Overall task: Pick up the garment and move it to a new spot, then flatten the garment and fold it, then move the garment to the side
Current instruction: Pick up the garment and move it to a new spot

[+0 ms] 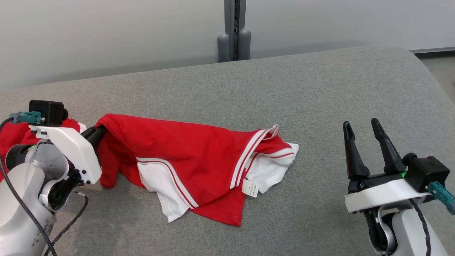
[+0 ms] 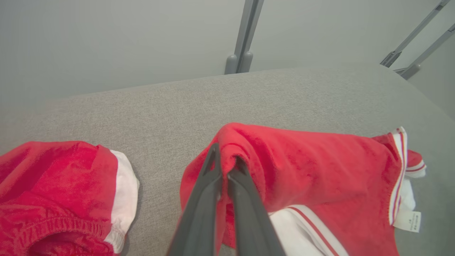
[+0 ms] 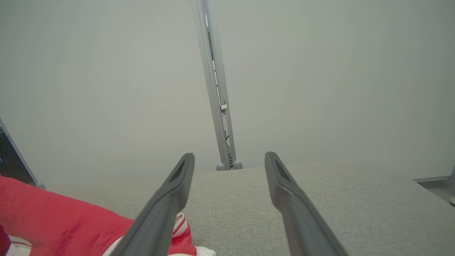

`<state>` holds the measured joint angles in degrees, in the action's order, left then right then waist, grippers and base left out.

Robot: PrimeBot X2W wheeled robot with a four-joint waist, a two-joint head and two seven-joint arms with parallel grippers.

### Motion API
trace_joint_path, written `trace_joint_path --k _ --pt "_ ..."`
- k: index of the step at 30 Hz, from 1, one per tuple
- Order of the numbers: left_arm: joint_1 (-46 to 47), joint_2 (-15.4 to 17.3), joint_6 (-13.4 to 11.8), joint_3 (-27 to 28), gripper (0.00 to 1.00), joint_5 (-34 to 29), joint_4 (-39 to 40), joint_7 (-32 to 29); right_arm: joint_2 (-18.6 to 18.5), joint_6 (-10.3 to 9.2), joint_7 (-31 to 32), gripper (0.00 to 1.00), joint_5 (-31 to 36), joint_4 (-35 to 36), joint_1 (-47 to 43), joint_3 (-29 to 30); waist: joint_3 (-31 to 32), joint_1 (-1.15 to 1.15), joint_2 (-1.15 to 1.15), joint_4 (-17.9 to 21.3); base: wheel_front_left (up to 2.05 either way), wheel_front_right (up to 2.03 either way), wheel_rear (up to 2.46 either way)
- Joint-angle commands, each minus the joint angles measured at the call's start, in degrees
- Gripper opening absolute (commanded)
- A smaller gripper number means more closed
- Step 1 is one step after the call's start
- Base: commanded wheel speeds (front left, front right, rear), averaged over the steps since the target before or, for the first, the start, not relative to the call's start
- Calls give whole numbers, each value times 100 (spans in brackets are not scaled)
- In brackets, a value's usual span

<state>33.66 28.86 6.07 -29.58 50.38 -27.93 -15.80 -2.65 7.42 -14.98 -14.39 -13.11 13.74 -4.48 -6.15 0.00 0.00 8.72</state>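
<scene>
A red and white garment (image 1: 185, 160) with striped trim lies crumpled on the grey padded table (image 1: 284, 89), its white label facing front. My left gripper (image 1: 99, 131) is shut on the garment's upper left red edge, lifting a fold; in the left wrist view the garment (image 2: 312, 170) bunches between the closed fingers of my left gripper (image 2: 227, 163). My right gripper (image 1: 362, 131) stands open at the lower right, well clear of the cloth. In the right wrist view my right gripper (image 3: 227, 160) has spread fingers with nothing between them, and the garment (image 3: 64, 220) lies at lower left.
A second red and white piece of clothing (image 2: 60, 192) lies left of the held fold, also behind my left arm (image 1: 14, 135). A grey post (image 1: 234, 32) stands behind the table against a pale wall. Bare grey surface spreads right and beyond the garment.
</scene>
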Motion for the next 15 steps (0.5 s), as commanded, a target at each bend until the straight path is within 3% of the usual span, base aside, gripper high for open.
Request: trace_joint_path --k 1,4,6,7,15 --pt "114 1 49 -1 0 -21 -184 121 -44 13 -25 100 13 13 42 -29 -1 0 0 -20 0 0 0" --pt "157 -101 95 -64 0 13 -536 352 -45 13 -25 100 25 -12 12 -50 9 0 0 -63 0 0 0" --pt "214 -182 121 -121 50 64 -680 475 -43 13 -25 100 42 -42 -24 -52 23 0 0 -106 0 0 0" --pt "233 -202 135 -153 100 84 -729 527 -43 13 -25 100 54 -55 -35 -65 30 0 0 -121 0 0 0" --pt "285 -86 145 -450 100 165 -601 1003 -44 13 -25 100 111 -77 -129 -79 143 0 0 -239 0 0 0"
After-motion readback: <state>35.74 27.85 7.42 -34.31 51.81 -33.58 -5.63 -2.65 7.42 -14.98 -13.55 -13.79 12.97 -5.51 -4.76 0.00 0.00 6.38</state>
